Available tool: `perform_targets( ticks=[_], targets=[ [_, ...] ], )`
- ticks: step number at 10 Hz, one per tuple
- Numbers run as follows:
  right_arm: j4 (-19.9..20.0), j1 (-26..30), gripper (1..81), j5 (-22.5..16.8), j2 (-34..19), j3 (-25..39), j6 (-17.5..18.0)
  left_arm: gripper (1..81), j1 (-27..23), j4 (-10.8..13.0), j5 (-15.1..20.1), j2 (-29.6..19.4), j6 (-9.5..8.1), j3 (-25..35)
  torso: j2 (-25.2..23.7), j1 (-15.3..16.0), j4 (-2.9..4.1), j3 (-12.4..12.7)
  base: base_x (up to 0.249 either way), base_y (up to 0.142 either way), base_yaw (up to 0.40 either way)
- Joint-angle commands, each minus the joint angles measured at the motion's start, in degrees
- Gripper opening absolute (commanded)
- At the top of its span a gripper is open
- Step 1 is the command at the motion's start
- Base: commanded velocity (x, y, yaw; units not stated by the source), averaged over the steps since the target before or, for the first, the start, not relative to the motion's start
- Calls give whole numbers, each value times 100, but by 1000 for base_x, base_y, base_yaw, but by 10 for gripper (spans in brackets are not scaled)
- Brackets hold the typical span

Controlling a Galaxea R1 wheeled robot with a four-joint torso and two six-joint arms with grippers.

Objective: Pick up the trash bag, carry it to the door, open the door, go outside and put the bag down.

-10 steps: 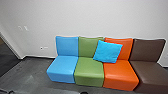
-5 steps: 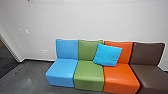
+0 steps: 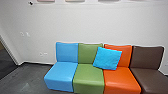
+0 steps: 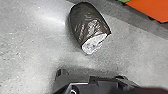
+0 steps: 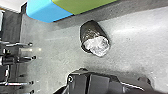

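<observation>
The trash bag, dark and shiny with a whitish crumpled end, rests on the grey floor. It appears as the dark bag [image 4: 87, 25] in the left wrist view and as the same bag [image 5: 93, 35] in the right wrist view. Bare floor surrounds it on the sides that show, near the row of coloured seats. The robot's own dark plate is apart from it in both wrist views. How either gripper stands cannot be made out.
Blue [image 3: 61, 75], green [image 3: 88, 76], orange [image 3: 120, 77] and brown seats [image 3: 150, 77] line the white wall [image 3: 82, 22]; a blue cushion [image 3: 107, 58] leans there. A doorway opens at far left. Thin metal legs [image 5: 18, 59] stand on the floor in the right wrist view.
The head camera has moved, so its whole picture has slid downward and a strip with hanging items now shows high on the wall. The seats and cushion keep their places.
</observation>
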Motion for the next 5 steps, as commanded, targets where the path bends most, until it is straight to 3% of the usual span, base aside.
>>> perform_targets(
  ticks=[1,5],
  targets=[
    [169,602,811,-280,-301,-20,9,811,-825,-147,520,-28,4,-50,-566,365,0,-445,0,0,0],
    [186,988,811,-649,-117,-302,88,811,-861,-94,528,86,4,-85,-1357,865,0,-1222,0,0,0]
  ],
)
